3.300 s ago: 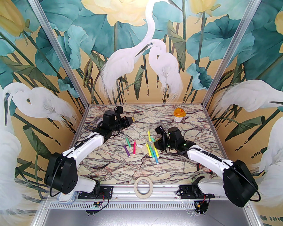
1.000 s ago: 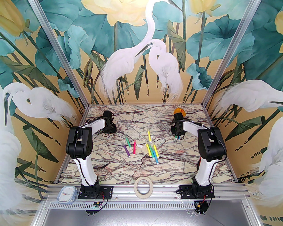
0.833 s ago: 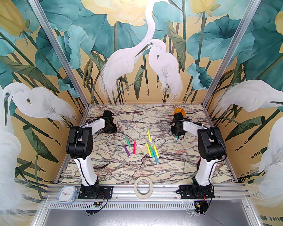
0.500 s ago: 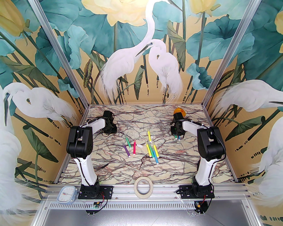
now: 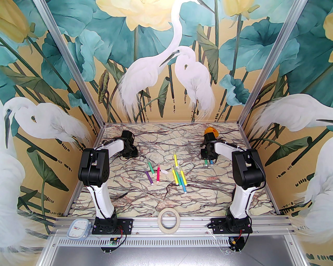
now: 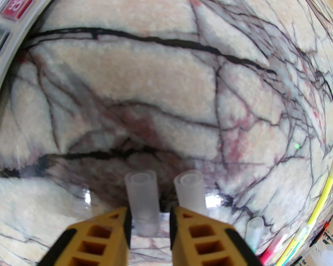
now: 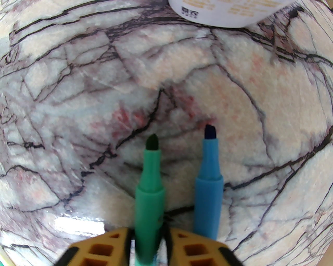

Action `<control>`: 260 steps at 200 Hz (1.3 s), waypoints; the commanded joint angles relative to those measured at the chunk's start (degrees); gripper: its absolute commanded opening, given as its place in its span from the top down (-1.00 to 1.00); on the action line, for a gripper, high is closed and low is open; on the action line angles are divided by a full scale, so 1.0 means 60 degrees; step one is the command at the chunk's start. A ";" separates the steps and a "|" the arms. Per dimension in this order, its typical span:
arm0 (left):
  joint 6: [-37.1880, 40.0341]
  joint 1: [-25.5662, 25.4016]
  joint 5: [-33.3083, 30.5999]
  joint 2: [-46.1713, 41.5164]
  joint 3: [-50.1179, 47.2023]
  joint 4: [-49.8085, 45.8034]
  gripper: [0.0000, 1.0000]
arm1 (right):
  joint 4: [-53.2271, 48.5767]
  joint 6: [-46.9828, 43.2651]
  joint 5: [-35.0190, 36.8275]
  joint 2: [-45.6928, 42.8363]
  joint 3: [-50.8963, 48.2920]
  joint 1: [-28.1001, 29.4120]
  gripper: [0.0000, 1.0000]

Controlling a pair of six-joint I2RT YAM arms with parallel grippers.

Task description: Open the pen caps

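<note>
My left gripper (image 6: 149, 210) hangs low over the table at the far left (image 5: 129, 152), open slightly wider than the clear pen cap (image 6: 143, 201) that lies between its yellow fingers. A second clear cap (image 6: 189, 189) lies just to its right, and a third (image 6: 253, 231) is still on a green pen. My right gripper (image 7: 148, 231) is at the far right (image 5: 208, 155), shut on a green pen (image 7: 149, 176) with its dark tip bare. An uncapped blue pen (image 7: 208, 176) lies beside it. Several coloured pens (image 5: 179, 178) lie mid-table, with more (image 5: 153, 172) to their left.
A white jar with an orange lid (image 5: 211, 131) stands just beyond the right gripper, its base (image 7: 221, 10) close ahead. A calculator's corner (image 6: 10, 15) sits left of the left gripper. A tape roll (image 5: 168, 217) and a small clock (image 5: 78, 228) rest on the front rail.
Since 3.3 s ago both arms swung apart from the middle, the left to the far left, the right toward the jar. Over the last second the green pen shifted slightly nearer.
</note>
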 commanded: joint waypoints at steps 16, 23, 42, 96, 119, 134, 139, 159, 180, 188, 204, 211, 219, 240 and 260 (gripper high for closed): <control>-0.0068 0.0049 0.0396 -0.0894 -0.0288 -0.0129 0.21 | -0.0363 -0.0249 0.0395 -0.0894 0.0157 0.0370 0.18; -0.0095 0.0055 0.0405 -0.1035 -0.0336 -0.0122 0.20 | -0.0453 -0.0268 0.0487 -0.1001 0.0183 0.0473 0.16; -0.0159 0.0049 0.0461 -0.1445 -0.0548 -0.0024 0.15 | -0.0710 -0.0334 0.0782 -0.1225 0.0249 0.0815 0.11; -0.0160 0.0037 0.1521 -0.3510 -0.2383 0.1510 -0.27 | -0.1159 -0.0525 0.0341 -0.1735 0.0079 0.2201 0.05; -0.0368 0.0034 0.2126 -0.4590 -0.3394 0.2388 -0.42 | -0.1296 -0.0543 -0.0173 -0.1801 -0.0084 0.2747 0.04; -0.0485 0.0036 0.2399 -0.5185 -0.3983 0.2887 -0.47 | -0.1369 -0.0500 -0.0440 -0.1838 -0.0184 0.3039 0.04; -0.0527 0.0034 0.2490 -0.5367 -0.4147 0.3048 -0.49 | -0.1396 -0.0478 -0.0546 -0.1833 -0.0217 0.3116 0.04; -0.0656 0.0034 0.2768 -0.5967 -0.4650 0.3563 -0.54 | -0.1509 -0.0333 -0.0817 -0.1871 -0.0352 0.3427 0.03; -0.0764 0.0036 0.3041 -0.6484 -0.5043 0.3987 -0.60 | -0.1607 -0.0105 -0.0919 -0.1893 -0.0499 0.3687 0.03; -0.0782 0.0034 0.3131 -0.6645 -0.5143 0.4107 -0.63 | -0.1632 -0.0036 -0.0946 -0.1894 -0.0564 0.3784 0.03; -0.0763 0.0040 0.3257 -0.6929 -0.5337 0.4301 -0.66 | -0.1623 0.0133 -0.1044 -0.1894 -0.0717 0.3959 0.04; -0.0736 0.0046 0.3270 -0.7058 -0.5403 0.4357 -0.67 | -0.1628 0.0194 -0.1107 -0.1897 -0.0767 0.4023 0.05; -0.0718 0.0037 0.3265 -0.7175 -0.5477 0.4419 -0.68 | -0.1624 0.0245 -0.1139 -0.1890 -0.0835 0.4105 0.06; -0.0665 0.0042 0.3148 -0.7455 -0.5639 0.4510 -0.75 | -0.1698 0.0363 -0.1205 -0.1864 -0.0941 0.4262 0.07; -0.0660 0.0045 0.3045 -0.7605 -0.5757 0.4638 -0.77 | -0.1729 0.0437 -0.1270 -0.1813 -0.1002 0.4379 0.09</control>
